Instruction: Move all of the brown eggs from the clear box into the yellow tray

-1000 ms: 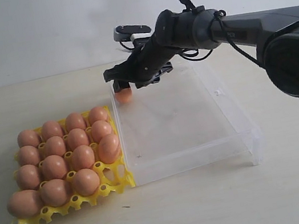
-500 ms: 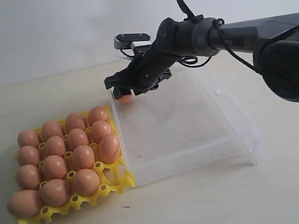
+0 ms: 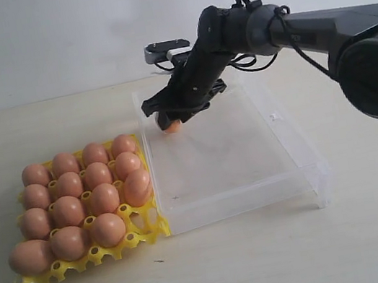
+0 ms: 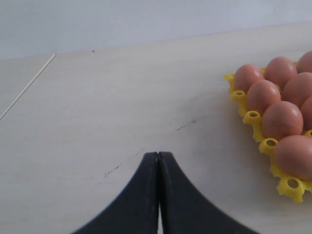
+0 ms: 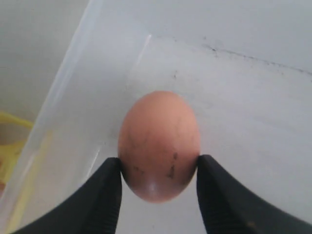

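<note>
The right gripper (image 5: 158, 181) pinches a brown egg (image 5: 159, 144), with its two black fingers (image 5: 108, 195) pressed against opposite sides of the lower part of the shell. In the exterior view the same gripper (image 3: 170, 117) reaches down from its dark arm (image 3: 301, 26) into the far left corner of the clear box (image 3: 243, 201). The egg (image 3: 169, 125) shows just under the jaws, close to the box's left wall. Whether it rests on the box floor or hangs clear of it cannot be told. The box stands on the pale desk (image 3: 268, 259), its left wall just beside the yellow tray (image 3: 144, 226). The tray carries fifteen brown eggs (image 3: 67, 210) seated in rows, and the cell at its near corner next to the box shows only yellow lattice. The left gripper (image 4: 158, 163) has its fingers pressed together with nothing between them. It hangs above bare desk (image 4: 122, 97), near one corner of the tray (image 4: 252, 118), where several of the seated eggs (image 4: 282, 119) show.
</note>
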